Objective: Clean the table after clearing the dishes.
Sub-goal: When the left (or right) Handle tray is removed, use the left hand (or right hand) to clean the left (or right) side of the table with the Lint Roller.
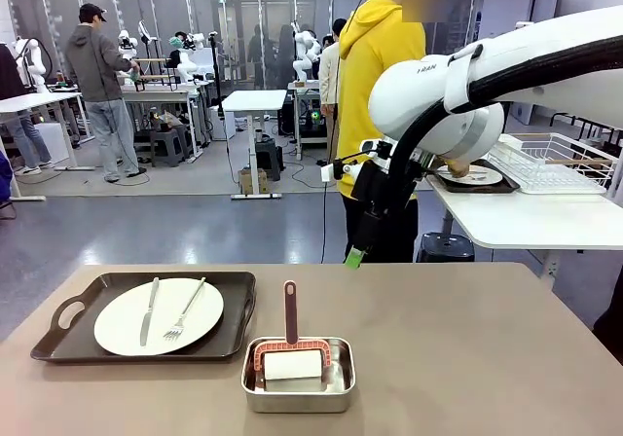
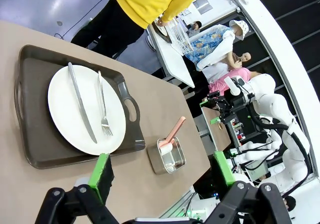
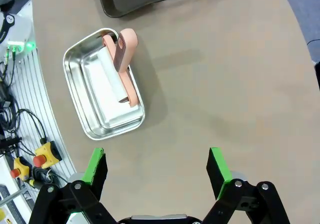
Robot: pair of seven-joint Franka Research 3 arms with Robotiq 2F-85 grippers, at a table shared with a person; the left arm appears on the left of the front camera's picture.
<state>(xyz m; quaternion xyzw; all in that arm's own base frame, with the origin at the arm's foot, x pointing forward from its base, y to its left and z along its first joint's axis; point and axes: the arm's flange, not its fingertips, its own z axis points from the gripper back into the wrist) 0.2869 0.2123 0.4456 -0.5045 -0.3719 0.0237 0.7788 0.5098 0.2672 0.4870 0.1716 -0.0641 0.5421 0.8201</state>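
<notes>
Clearing looks unfinished: one plate (image 1: 127, 324) sits on its tray (image 1: 58, 344) at the counter's (image 1: 467, 339) left, near the steel pan (image 1: 297, 397). The left tool (image 2: 162, 171) and right tool (image 3: 157, 166) hang above, released and empty; next, the tray likely needs lifting away before wiping.

Glossy white right arm (image 1: 438, 105), black cable (image 1: 565, 61) along it, black jaws, bright green pads (image 3: 95, 166)

Left claw (image 2: 161, 165), right claw (image 3: 156, 160) open, empty
</notes>
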